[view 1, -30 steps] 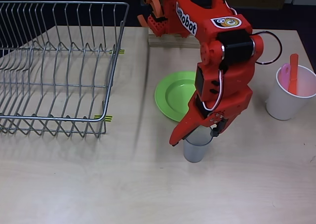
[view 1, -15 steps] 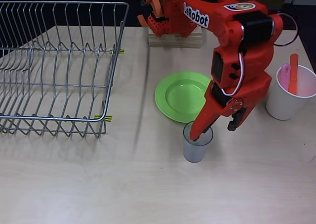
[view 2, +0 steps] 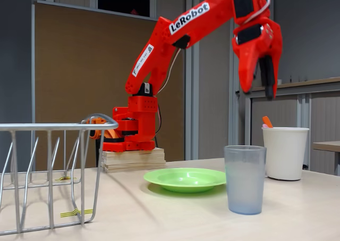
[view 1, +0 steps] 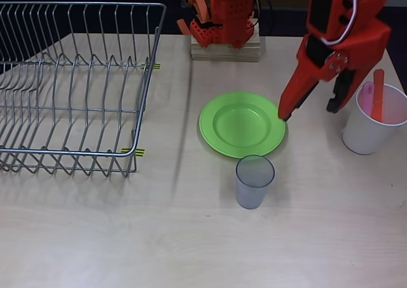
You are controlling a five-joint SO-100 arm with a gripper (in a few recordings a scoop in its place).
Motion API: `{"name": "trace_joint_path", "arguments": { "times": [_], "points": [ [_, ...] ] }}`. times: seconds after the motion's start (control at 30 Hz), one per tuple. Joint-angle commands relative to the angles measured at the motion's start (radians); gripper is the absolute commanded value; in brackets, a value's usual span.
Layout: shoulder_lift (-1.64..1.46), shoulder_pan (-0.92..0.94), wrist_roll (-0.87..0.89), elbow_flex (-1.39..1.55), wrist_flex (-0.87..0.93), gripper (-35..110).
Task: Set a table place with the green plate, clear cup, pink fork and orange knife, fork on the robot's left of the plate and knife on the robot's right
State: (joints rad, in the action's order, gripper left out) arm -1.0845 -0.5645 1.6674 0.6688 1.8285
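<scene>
The green plate point(view 1: 241, 124) point(view 2: 185, 178) lies flat mid-table. Just in front of it stands the clear cup point(view 1: 254, 181) point(view 2: 245, 179), upright and free. The orange knife point(view 1: 378, 95) point(view 2: 267, 122) and the pink fork point(view 1: 367, 94) stand handle-up inside a white cup point(view 1: 374, 119) point(view 2: 285, 152) at the right. My red gripper point(view 1: 308, 108) point(view 2: 257, 91) hangs high above the table between the plate's right rim and the white cup, open and holding nothing.
A wire dish rack point(view 1: 70, 84) point(view 2: 50, 166) fills the left of the table. The arm's base point(view 1: 222, 18) point(view 2: 133, 132) sits on a wooden block at the back edge. Bare tabletop lies in front of the cup.
The gripper let go of the clear cup, closed partway, and rose up and away toward the back right. The cup stays standing in front of the plate.
</scene>
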Motion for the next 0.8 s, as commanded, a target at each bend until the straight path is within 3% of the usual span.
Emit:
{"name": "trace_joint_path", "arguments": {
  "times": [0.0,0.1,0.3,0.43,0.67,0.77],
  "points": [
    [-0.193,-0.118,0.304,0.135,0.008,36],
    [-0.262,-0.221,0.479,0.215,0.008,36],
    [-0.419,-0.399,0.482,0.376,0.008,36],
    [-0.528,-0.502,0.206,0.526,0.008,36],
    [-0.509,-0.566,-0.003,0.563,-0.002,36],
    [-0.482,-0.558,-0.336,0.545,-0.012,41]
  ]
}}
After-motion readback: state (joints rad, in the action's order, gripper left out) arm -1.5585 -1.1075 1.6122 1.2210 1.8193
